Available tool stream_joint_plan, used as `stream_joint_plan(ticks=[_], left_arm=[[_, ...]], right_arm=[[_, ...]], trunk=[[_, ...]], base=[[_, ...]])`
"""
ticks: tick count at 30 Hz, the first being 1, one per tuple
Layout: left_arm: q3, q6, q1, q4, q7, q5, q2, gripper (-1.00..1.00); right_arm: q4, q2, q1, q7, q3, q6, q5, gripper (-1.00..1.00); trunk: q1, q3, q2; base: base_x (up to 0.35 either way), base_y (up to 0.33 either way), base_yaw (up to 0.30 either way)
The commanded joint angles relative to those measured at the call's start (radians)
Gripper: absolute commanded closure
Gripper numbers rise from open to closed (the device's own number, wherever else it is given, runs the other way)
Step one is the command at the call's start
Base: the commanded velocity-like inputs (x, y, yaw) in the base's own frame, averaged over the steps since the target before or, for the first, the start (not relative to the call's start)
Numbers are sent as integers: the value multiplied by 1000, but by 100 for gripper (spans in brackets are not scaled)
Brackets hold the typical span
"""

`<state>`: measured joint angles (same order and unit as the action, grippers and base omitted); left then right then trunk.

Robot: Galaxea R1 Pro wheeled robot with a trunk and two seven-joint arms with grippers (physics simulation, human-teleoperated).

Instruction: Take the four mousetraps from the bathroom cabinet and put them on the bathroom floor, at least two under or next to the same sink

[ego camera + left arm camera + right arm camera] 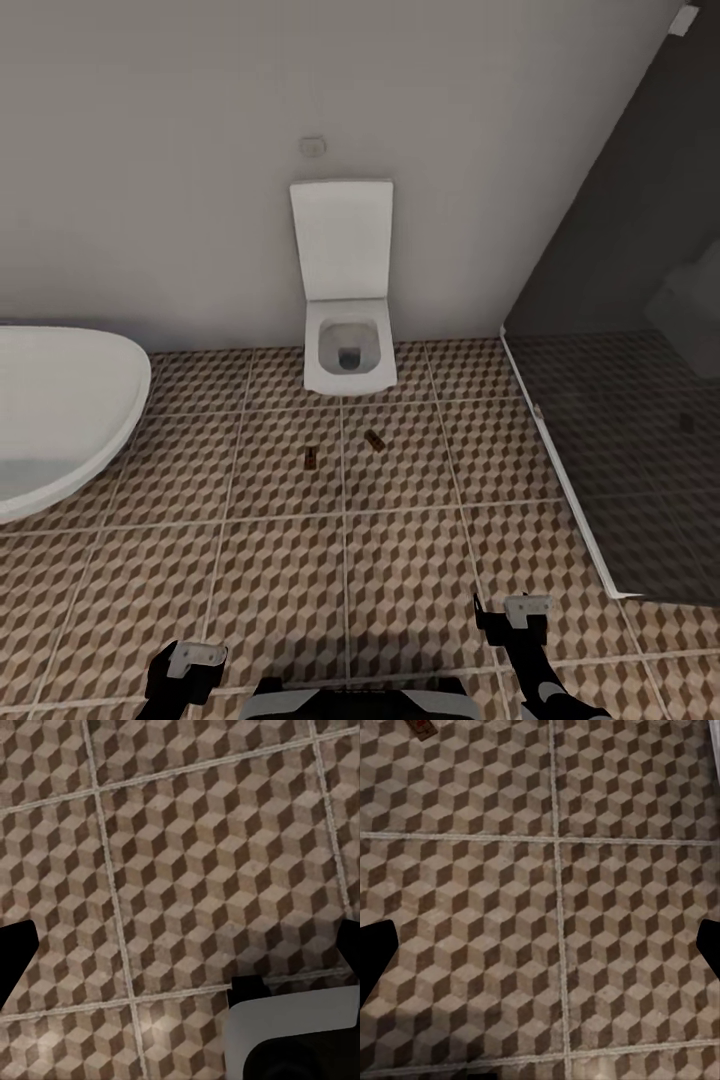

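Observation:
Two mousetraps lie on the cube-patterned bathroom floor (400, 560) just in front of the toilet: one small brown board (312, 459) and a second (375, 440) slightly right of it. A mousetrap's corner (421, 727) peeks in at the edge of the right wrist view. My left gripper (190, 665) and right gripper (515, 615) hang low over the tiles near me, well short of the traps. Both are open with nothing between the fingers, and dark fingertips (15, 952) (375, 952) frame bare tiles. The cabinet is out of view.
A white toilet (347, 350) with its lid up stands against the far wall. A white rounded basin (60, 420) juts in from the left. The dark smoked-glass shower enclosure (640, 420) closes off the right side. My own base (292, 1035) sits between the two grippers.

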<state>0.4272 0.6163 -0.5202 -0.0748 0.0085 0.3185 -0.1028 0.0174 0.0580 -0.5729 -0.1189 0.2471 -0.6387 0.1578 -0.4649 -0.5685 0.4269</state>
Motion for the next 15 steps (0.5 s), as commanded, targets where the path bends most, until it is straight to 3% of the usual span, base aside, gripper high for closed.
stream_joint_plan(ticks=[1, 4, 15], left_arm=[[8, 5, -1, -3, 1, 5, 1, -100], [8, 5, 0, -3, 1, 5, 1, -100], [8, 4, 2, -3, 2, 7, 3, -100]], right_arm=[[-1, 0, 0, -2, 9, -2, 8, -100], [-1, 0, 1, -2, 9, -2, 9, -100], [-1, -1, 2, -2, 10, -1, 9, -100]], trunk=[[3, 4, -6], [15, 18, -27], [15, 36, -27]], base=[[0, 0, 0], [0, 0, 0], [0, 0, 0]])
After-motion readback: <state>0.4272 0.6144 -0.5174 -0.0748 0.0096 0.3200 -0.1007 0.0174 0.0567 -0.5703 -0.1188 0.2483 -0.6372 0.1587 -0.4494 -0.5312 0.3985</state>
